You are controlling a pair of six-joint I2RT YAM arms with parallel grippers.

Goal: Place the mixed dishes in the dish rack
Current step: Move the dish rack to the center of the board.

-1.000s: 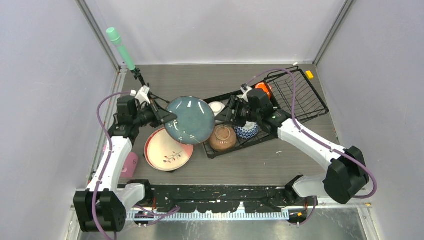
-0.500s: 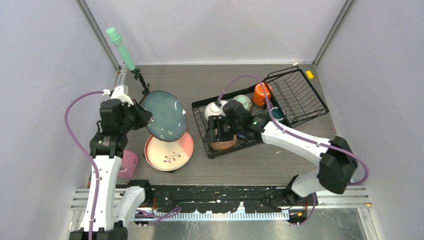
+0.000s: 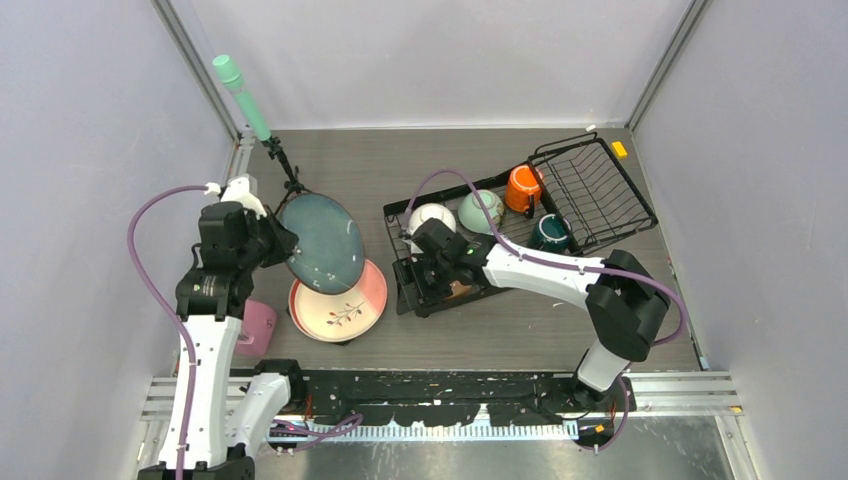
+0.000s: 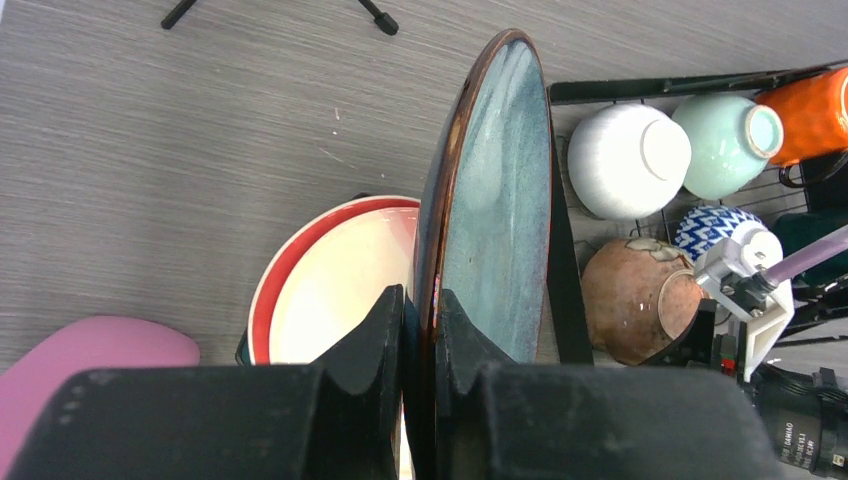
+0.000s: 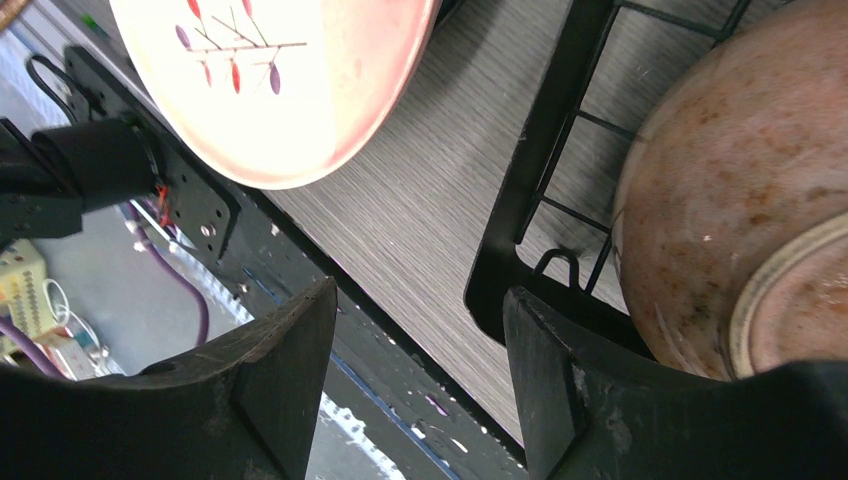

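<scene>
Clamping teal plate (image 4: 490, 200) edgewise (presumably for slotting) were left fingers (image 4: 385, 330); right fingers (image 5: 285, 380) stood open beside brown bowl (image 5: 720, 200).

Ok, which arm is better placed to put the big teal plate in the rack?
Left: the left pincer is shut on the teal plate, holding it on edge. The right pincer is open, empty, by the rack corner.

Left gripper (image 4: 420, 300) clamped on the rim of the edge-on dark teal speckled plate (image 4: 495, 200). Pink plate (image 4: 340, 280) flat on the table (image 4: 200, 150). White bowl (image 4: 625, 160), mint-green bowl upturned along the dish rack's (image 4: 640, 88) far edge, brown bowl upturned by the near edge.
</scene>
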